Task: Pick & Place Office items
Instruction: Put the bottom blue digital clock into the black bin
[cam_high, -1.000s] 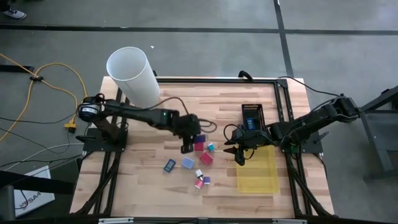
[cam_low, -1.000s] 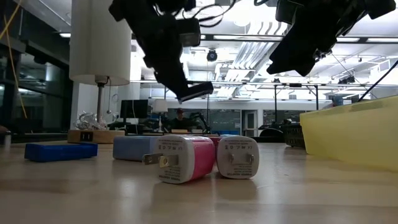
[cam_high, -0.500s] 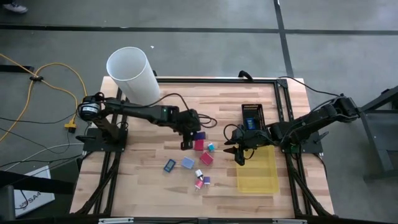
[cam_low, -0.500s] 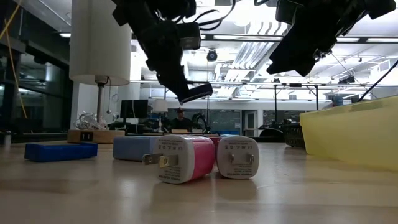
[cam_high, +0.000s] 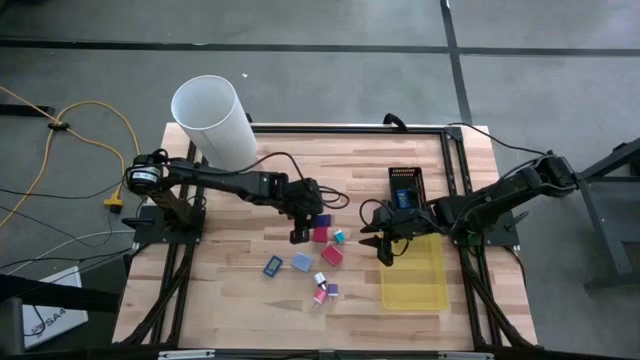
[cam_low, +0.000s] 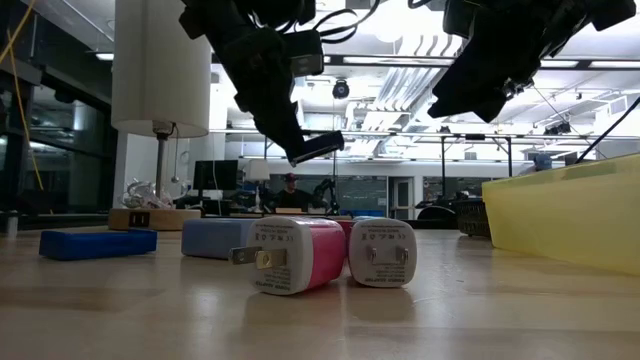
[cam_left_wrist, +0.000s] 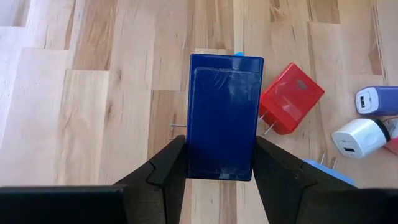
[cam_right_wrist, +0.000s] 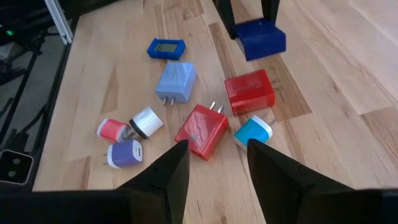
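Observation:
My left gripper (cam_left_wrist: 221, 144) is shut on a dark blue block (cam_left_wrist: 224, 112) above the table's middle; it also shows in the low view (cam_low: 300, 150). Below and beside it the other office items lie flat on the wood: a flat blue piece (cam_high: 274, 266), a light blue plug (cam_high: 301, 262), two red blocks (cam_right_wrist: 249, 91) (cam_right_wrist: 202, 130), a cyan plug (cam_right_wrist: 252, 134), a white one (cam_right_wrist: 146, 121), a pink one (cam_right_wrist: 112, 130) and a purple one (cam_right_wrist: 122, 154). My right gripper (cam_right_wrist: 217, 163) hangs open over the yellow tray's (cam_high: 415, 275) far left corner, nothing between its fingers. My left gripper pinches the dark blue block by its two long sides (cam_left_wrist: 198, 158), at the end nearer the wrist, between the two fingers. The fingers slant down from the table's left and lie along the block. The block is lifted clear of the table, slightly tilted (cam_low: 318, 147).
A tall white cylinder (cam_high: 213, 120) stands at the far left corner. A black slotted box (cam_high: 406, 185) sits beyond the yellow tray. Bare wood lies at the near left of the table (cam_high: 220, 300).

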